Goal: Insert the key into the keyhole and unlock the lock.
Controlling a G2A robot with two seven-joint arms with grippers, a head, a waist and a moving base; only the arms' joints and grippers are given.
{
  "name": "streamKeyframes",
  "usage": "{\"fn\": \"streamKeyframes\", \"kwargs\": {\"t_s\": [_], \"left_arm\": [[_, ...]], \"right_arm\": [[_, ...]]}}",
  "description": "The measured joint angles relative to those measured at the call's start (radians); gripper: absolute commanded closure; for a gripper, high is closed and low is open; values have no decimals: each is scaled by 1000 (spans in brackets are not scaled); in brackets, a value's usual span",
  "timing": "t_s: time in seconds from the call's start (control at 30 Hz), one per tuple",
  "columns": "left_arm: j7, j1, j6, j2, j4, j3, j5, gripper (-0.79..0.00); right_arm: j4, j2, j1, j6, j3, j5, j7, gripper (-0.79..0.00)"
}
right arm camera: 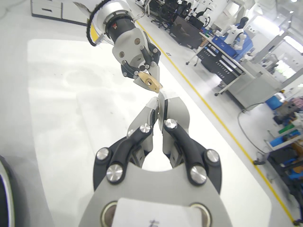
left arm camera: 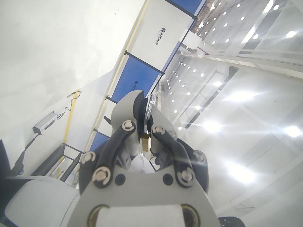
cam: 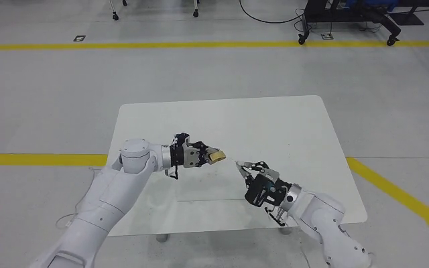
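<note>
The left tool (cam: 208, 155) clamps the brass-coloured metal padlock (right arm camera: 149, 83) above the white surface (cam: 281, 124), its keyhole (right arm camera: 148, 81) facing the right tool (right arm camera: 158, 100), seemingly for straight insertion; those fingers (right arm camera: 171, 107) are pinched narrow, any key too small to tell.

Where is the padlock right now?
In the top view, the padlock is held above the table in the left gripper, just short of the right gripper.

White table (cam: 281, 127), yellow-lined floor (cam: 201, 45)
</note>
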Motion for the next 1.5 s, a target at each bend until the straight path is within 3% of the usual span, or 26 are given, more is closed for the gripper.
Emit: {"fn": "streamKeyframes", "kwargs": {"t_s": [0.13, 0.27, 0.53, 0.87, 1.5], "left_arm": [[52, -20, -22, -17, 48, 26, -1, 0], [120, -30, -66, -28, 61, 44, 29, 0], [168, -21, -97, -32, 30, 56, 90, 0], [181, 0, -75, -32, -1, 47, 109, 0], [195, 17, -17, -33, -29, 40, 147, 0]], "right_arm": [[-13, 1, -23, 74, -44, -170, -1, 0], [-3, -1, -17, 92, -69, -235, -3, 0], [8, -6, -4, 104, -97, -292, 34, 0], [19, -13, -3, 190, -167, -510, 112, 0], [56, -34, 29, 203, -206, -552, 162, 0]]}}
